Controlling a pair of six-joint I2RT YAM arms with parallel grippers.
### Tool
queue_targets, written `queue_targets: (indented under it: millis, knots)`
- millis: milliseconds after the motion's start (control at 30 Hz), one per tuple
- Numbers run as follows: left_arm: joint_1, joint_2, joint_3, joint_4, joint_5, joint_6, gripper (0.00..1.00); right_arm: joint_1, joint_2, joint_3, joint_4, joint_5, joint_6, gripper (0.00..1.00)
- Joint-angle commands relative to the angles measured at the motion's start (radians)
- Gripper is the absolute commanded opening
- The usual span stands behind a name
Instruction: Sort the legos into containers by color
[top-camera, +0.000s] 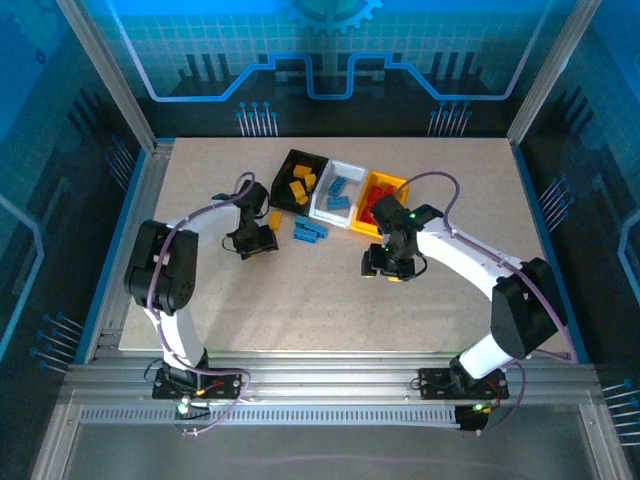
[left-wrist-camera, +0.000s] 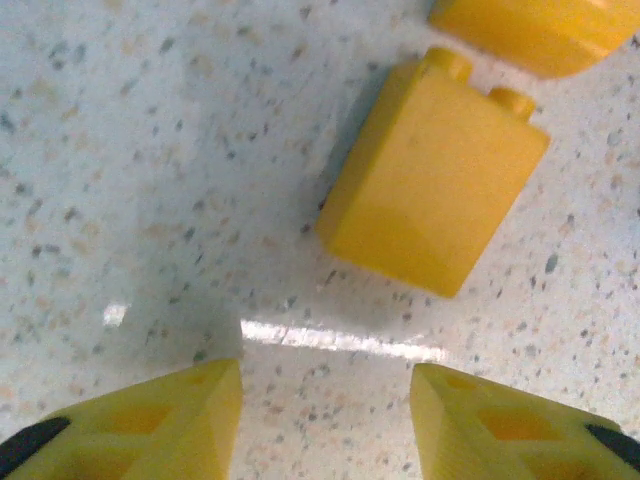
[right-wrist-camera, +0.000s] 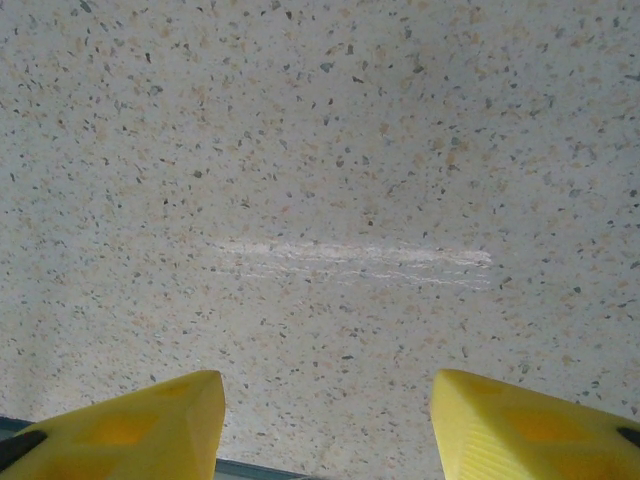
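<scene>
**Sorting table, near to far.** The right gripper (top-camera: 388, 268) is hanging low over the bare speckled table (top-camera: 300, 310). In the right wrist view its yellow fingers (right-wrist-camera: 150, 425) are standing apart with nothing between them. The left gripper (top-camera: 252, 243) is likewise standing open and empty. In the left wrist view (left-wrist-camera: 325, 385) a yellow brick (left-wrist-camera: 430, 180) is lying on its side on the table just ahead of the fingertips, apart from them. A second yellow piece (left-wrist-camera: 540, 30) is lying beyond it, cut off by the frame edge. A cluster of blue bricks (top-camera: 310, 230) is lying loose on the table between the two grippers, just in front of the bins. At the back, three bins are sitting side by side:

- **black bin** (top-camera: 300, 156), holding yellow bricks (top-camera: 298, 183)
- **white bin** (top-camera: 350, 166), holding blue pieces (top-camera: 338, 192)
- **yellow bin** (top-camera: 388, 180), holding red bricks (top-camera: 372, 212)
</scene>
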Motion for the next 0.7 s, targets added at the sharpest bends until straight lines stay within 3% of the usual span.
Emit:
queue_targets:
  millis: [0,133,667]
  knots:
    - [0.007,-0.043,-0.004,-0.027,-0.008,0.008,0.59,0.019,-0.021,-0.016,0.004,0.002,-0.008,0.59]
    - [0.007,0.011,0.068,-0.052,-0.019,0.082,0.66,0.021,-0.025,-0.02,0.009,-0.003,0.002,0.59]
    - [0.012,0.263,0.342,-0.106,-0.045,0.196,0.65,0.027,-0.016,0.032,-0.052,0.024,0.018,0.59]
